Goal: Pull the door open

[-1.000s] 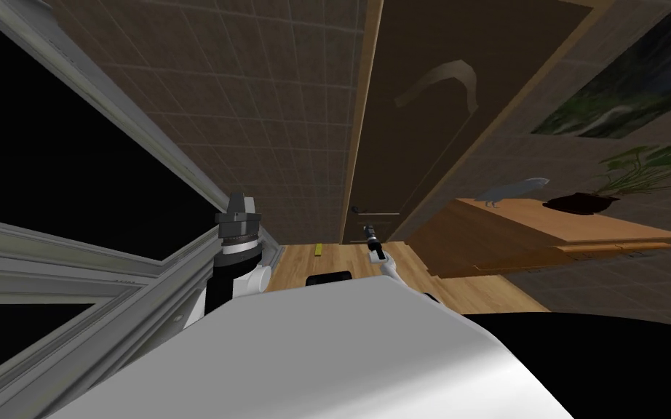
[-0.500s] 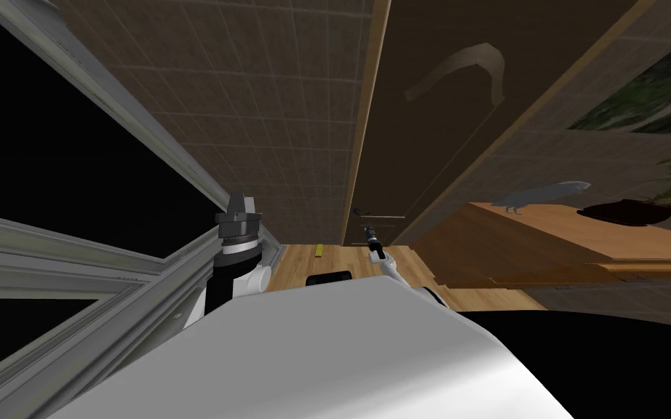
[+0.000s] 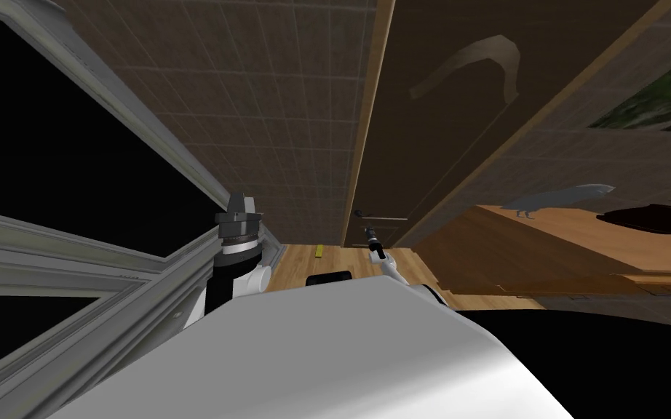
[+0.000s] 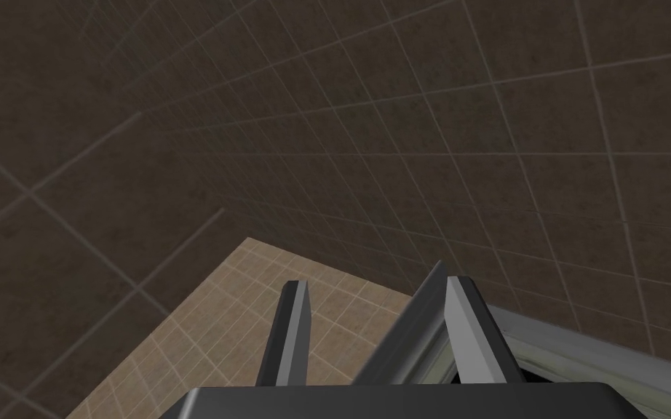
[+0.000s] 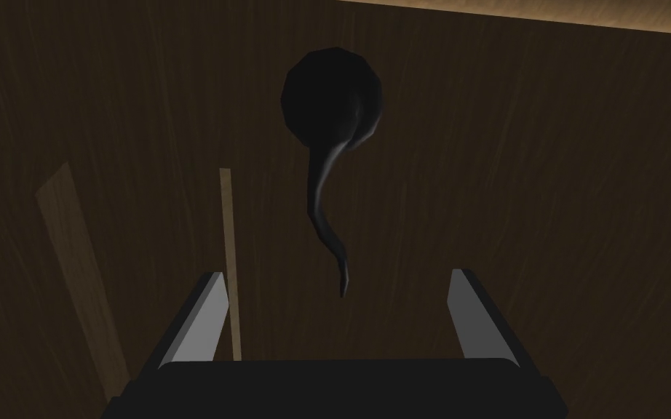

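The dark brown door (image 3: 429, 145) stands ahead in a lighter wooden frame. Its black lever handle (image 3: 360, 214) sits low near the frame's edge. In the right wrist view the handle (image 5: 324, 182) has a round rose, and its curved lever runs back toward my hand. My right gripper (image 5: 338, 276) is open, and the lever's tip reaches just between the fingers (image 5: 207, 313) without touching them. In the head view my right gripper (image 3: 370, 234) hangs just short of the handle. My left gripper (image 3: 238, 200) is raised by the window frame, open with nothing held (image 4: 374, 287).
A wooden cabinet (image 3: 545, 247) stands right of the door, carrying a grey bird figure (image 3: 560, 198) and a dark pot (image 3: 654, 217). A grey window frame (image 3: 145, 269) with a black area behind it lies on the left. A small yellow object (image 3: 319, 249) lies on the wooden floor.
The whole head view has shifted: the cabinet, bird and pot slid right and the door looms larger, so I have moved. The right gripper stays just short of the handle.
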`<state>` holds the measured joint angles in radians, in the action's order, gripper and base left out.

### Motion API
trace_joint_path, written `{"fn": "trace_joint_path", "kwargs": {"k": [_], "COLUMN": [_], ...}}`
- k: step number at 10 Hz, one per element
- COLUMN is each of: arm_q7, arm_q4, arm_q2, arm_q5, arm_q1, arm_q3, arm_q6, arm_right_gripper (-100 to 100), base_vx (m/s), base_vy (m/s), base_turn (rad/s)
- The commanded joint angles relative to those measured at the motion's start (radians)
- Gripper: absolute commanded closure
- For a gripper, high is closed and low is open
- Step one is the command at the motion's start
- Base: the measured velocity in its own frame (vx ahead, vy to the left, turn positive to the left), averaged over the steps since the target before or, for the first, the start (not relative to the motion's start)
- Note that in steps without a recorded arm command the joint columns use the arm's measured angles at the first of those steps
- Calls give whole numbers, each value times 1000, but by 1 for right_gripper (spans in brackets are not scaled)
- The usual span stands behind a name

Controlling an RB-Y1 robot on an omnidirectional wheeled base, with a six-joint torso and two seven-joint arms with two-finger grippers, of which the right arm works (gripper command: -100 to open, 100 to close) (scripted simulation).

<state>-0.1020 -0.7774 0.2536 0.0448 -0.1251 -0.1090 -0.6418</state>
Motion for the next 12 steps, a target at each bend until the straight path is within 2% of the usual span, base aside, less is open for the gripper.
{"fn": "trace_joint_path", "kwargs": {"k": [1,3,4,6,7,8,9,11,12], "arm_q7": [9,23,35,48,61,61,73,73,84], "arm_q4": [13,36,54,74,94,94,114,114,130], "arm_q2": [4,11,16,22,28,28,34,34,39], "arm_q5": [9,25,39,53,68,68,82,82,94], "arm_q1": [-3,-8,-13,-17,-22,-22,-27,-27,-31], "arm_q3": [-22,-58,-89,-122,-155,-155,-187,-187,-215], "arm_q6": [-3,-8,-12,-16,-21,-21,-25,-25,-29], "arm_right_gripper": [-100,-100,-100,-100,-100,-100,-100,-100,-100], "base_vx": [27,55,59,65,63,40,42,25,21], "base_vy": [-14,-50,-63,-62,-69,-56,-44,-29,-18], "base_turn": [216,319,252,230,259,182,330,49,235]}}
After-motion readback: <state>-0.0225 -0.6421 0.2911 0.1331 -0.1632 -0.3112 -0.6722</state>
